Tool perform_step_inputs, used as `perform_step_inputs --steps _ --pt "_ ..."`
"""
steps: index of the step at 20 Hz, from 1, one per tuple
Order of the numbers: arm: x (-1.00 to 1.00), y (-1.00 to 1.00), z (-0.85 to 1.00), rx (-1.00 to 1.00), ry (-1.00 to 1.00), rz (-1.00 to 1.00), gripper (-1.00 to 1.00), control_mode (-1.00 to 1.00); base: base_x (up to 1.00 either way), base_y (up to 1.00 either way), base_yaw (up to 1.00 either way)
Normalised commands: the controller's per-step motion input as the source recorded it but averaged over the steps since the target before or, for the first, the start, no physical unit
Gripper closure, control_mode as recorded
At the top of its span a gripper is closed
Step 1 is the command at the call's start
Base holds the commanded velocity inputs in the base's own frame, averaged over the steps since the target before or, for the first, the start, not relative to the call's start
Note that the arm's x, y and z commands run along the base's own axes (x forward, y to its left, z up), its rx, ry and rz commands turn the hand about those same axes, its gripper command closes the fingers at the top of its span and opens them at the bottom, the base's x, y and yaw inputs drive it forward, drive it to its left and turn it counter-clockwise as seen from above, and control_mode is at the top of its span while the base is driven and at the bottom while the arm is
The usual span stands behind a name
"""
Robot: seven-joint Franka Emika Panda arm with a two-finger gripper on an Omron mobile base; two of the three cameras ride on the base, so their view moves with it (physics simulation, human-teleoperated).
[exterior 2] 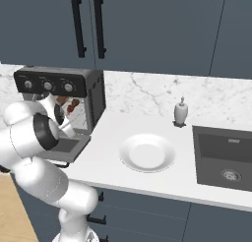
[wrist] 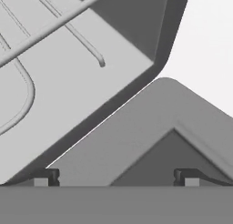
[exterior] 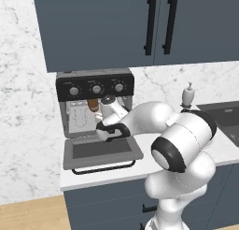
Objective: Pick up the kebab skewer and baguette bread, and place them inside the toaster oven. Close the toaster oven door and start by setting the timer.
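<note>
- Claw [wrist: 116, 177] spread, empty, over the grey-framed drop-down toaster oven door [exterior: 101, 151], centre-left.
- We judge that door stiff, hinged; lift by its black bar handle [exterior: 105, 168].

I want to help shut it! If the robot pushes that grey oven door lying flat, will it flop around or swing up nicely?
The grey-framed drop-down toaster oven door with its dark glass window looks stiff, so it would probably swing up in one piece. It seems joined to the boxy silver toaster oven along its back edge, so it likely pivots rather than slides. Glass may be fragile; push gently.
</note>
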Motion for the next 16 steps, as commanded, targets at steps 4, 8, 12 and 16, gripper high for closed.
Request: perform_step_inputs --steps 4,8,12,16 --pt "0.07 0.00 0.00 0.00 0.00 -0.15 -1.00 -1.00 0.00 0.00 0.00" --pt "0.14 0.00 0.00 0.00 0.00 -0.13 -1.00 -1.00 0.00 0.00 0.00" --pt "-0.40 0.00 0.03 0.02 0.00 -0.02 -1.00 -1.00 0.00 0.00 0.00" --pt "-0.76 0.00 0.15 0.04 0.00 0.00 -1.00 -1.00 0.00 0.00 0.00"
